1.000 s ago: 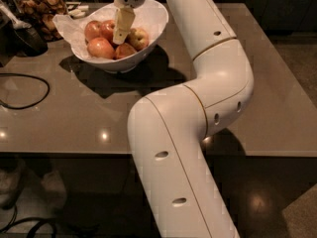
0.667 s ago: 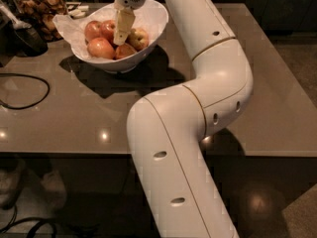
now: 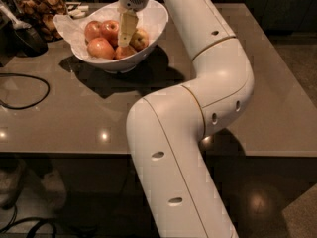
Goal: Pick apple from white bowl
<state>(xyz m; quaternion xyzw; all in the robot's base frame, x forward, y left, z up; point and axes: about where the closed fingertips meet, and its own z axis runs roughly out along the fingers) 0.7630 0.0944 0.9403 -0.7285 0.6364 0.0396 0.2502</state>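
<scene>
The white bowl stands at the back left of the table, lined with crumpled white paper. Several red apples lie in it: one at the front left, one at the back left, one in the middle. A yellow-orange blushed apple lies at the right. My gripper reaches down into the bowl from above, its pale fingers among the apples, just above a red apple at the front of the bowl.
A glass jar of brown snacks stands behind the bowl at the left. A dark object and a black cable lie on the left of the table. My white arm arches over the table's middle.
</scene>
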